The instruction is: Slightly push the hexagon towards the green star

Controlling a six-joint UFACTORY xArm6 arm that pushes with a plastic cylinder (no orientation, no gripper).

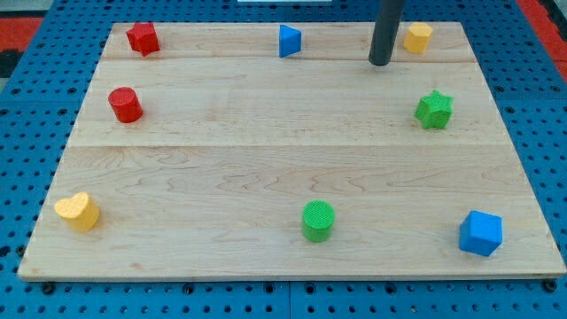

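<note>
Camera view, wooden board, blue pegboard

The tip is seen just left of the yellow hexagon, apart from it; the green star lies below on the bench.

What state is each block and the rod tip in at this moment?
my tip: on the board, just to the view's left of the yellow hexagon, not touching it
yellow hexagon: upright, top right
green star: upright, below the hexagon
blue triangle: top centre
red star: top left
red cylinder: upright
yellow heart: bottom left
green cylinder: upright
blue cube: bottom right
</note>
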